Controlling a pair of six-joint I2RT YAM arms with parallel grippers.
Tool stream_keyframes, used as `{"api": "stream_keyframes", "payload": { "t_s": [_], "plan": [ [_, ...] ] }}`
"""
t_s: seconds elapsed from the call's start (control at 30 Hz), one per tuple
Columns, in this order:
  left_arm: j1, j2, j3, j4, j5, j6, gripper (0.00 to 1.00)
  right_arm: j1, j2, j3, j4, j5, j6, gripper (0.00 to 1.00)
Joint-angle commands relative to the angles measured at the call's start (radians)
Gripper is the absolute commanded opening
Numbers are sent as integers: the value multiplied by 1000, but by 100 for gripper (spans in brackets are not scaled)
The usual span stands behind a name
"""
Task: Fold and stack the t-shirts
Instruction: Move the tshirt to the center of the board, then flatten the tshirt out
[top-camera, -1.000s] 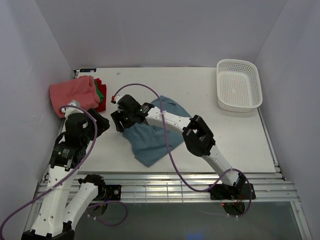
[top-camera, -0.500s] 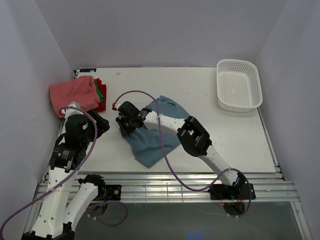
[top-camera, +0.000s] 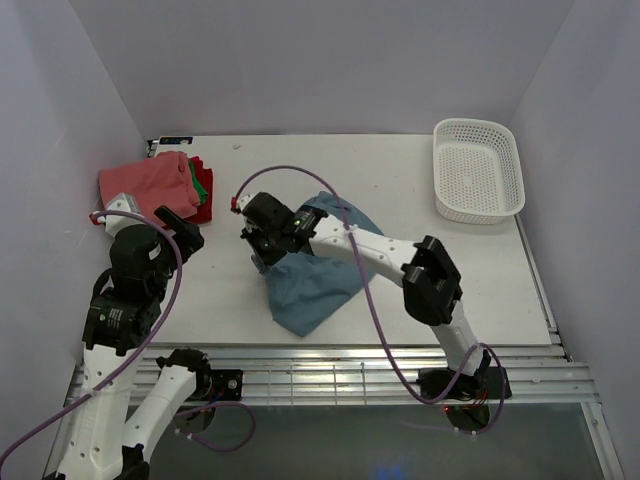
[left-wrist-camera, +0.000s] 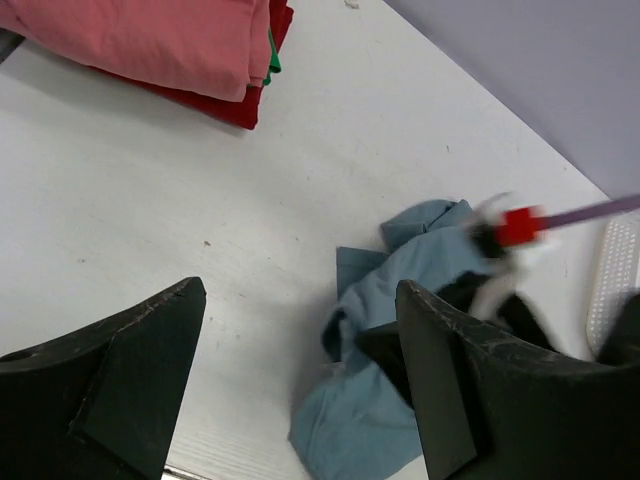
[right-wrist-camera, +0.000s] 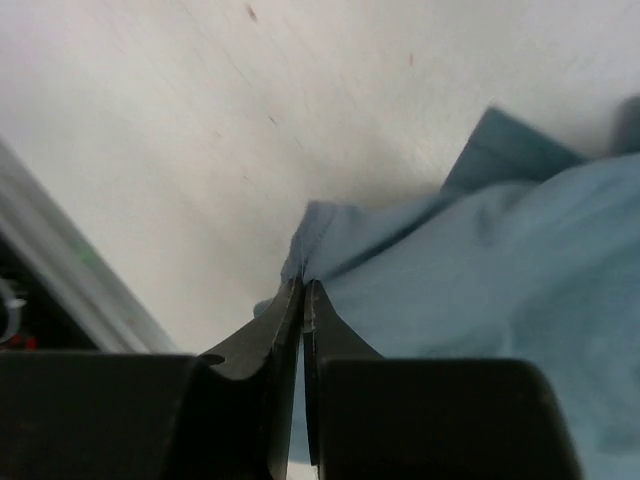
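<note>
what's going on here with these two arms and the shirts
The right gripper is shut on an edge of the crumpled dusty teal-blue cotton t-shirt in the middle. The left gripper hovers open and empty near the stack of folded t-shirts, salmon-pink over green and red, at the far left. The teal shirt is not yet folded.

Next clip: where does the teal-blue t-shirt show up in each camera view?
Top external: teal-blue t-shirt lies crumpled at the table's centre.
Left wrist: lower centre-right, partly hidden by a dark finger.
Right wrist: fills the right half, its edge pinched in the shut right jaws.
Shared landmark: the white table under it.
</note>
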Motion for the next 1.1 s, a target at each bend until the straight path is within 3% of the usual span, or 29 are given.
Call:
{"api": "stream_keyframes", "payload": {
  "t_s": [0.0,0.1,0.2,0.3,0.43,0.63,0.73,0.87,1.07],
  "plan": [
    [-1,4,0,25,-42,13,87,0,-228,200,-104,56,-41,8],
    [-1,17,-30,45,-14,-2,87,0,-303,313,-213,103,-52,8],
    [-2,35,-52,70,37,-35,87,0,-430,286,-256,198,-35,8],
    [-2,49,-73,97,84,-65,86,-1,-609,89,-292,344,6,8],
    [-2,64,-138,183,197,-85,81,-47,-917,-375,-328,459,167,8],
    [-13,161,-271,393,457,-84,74,-123,-1154,-674,-477,482,371,8],
    [-30,208,-303,484,468,-65,72,-123,-1176,-749,-557,485,463,8],
    [-136,354,-322,590,437,-53,70,-123,-1130,-822,-617,512,537,8],
    [-294,663,-227,653,278,-27,70,-123,-1094,-878,-519,463,548,8]
  ]
}}
